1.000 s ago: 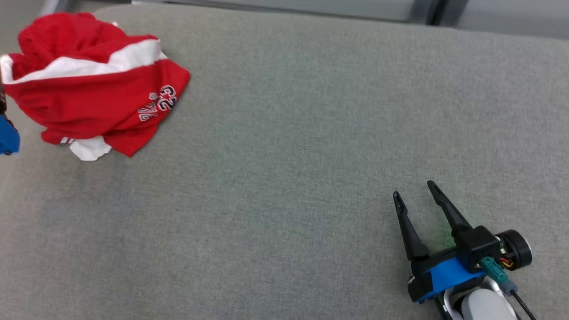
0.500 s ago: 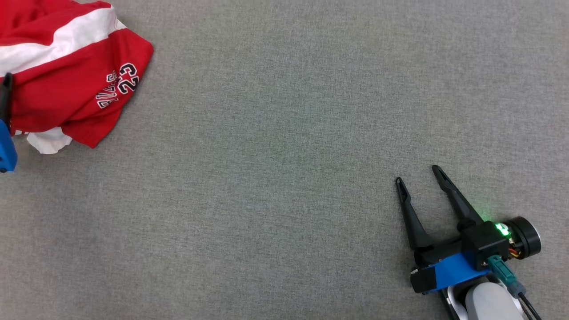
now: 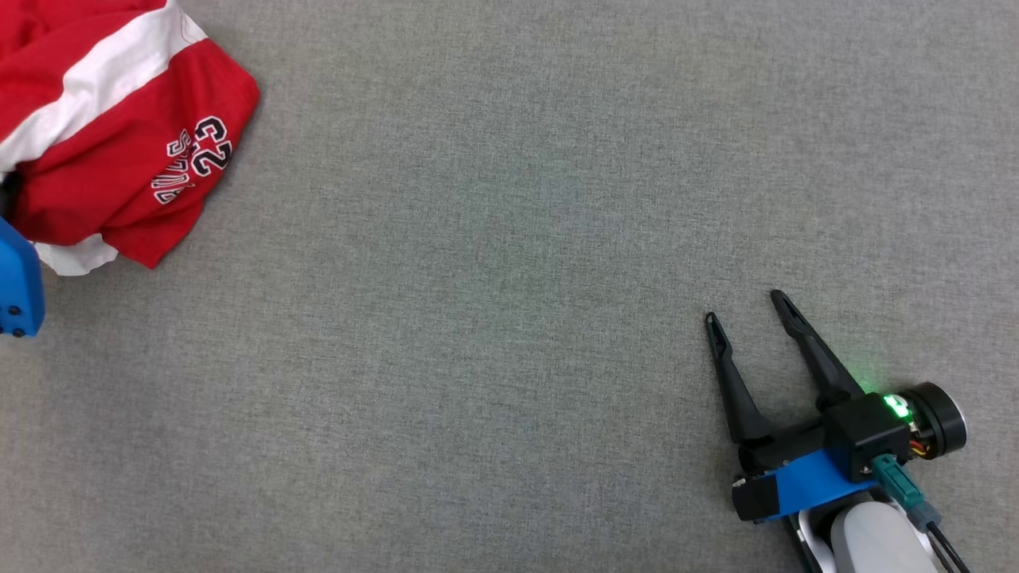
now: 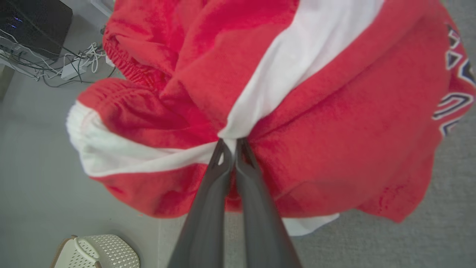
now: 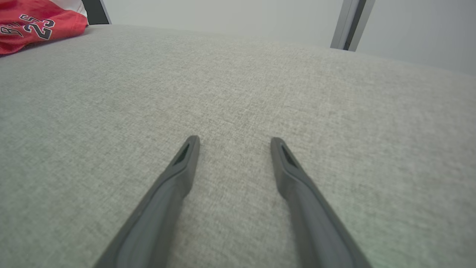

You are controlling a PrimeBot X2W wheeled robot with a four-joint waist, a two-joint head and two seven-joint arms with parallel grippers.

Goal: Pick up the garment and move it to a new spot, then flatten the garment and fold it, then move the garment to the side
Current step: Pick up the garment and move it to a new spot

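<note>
The red-and-white garment [image 3: 119,151] sits bunched at the far left of the grey worktop [image 3: 478,278]. The left end effector [image 4: 231,143] is pinched closed on a fold at the garment's white stripe. The right end effector [image 3: 744,306] is well apart from the garment, over the near right of the worktop, with its fingers spread wide.

My left end effector [image 4: 233,143] has its two dark fingers pressed together, the tips pinching a fold of the red-and-white garment [image 4: 334,130]. My right end effector [image 3: 743,307] sits low at my right, fingers spread wide and empty, pointing forward and slightly left.
</note>
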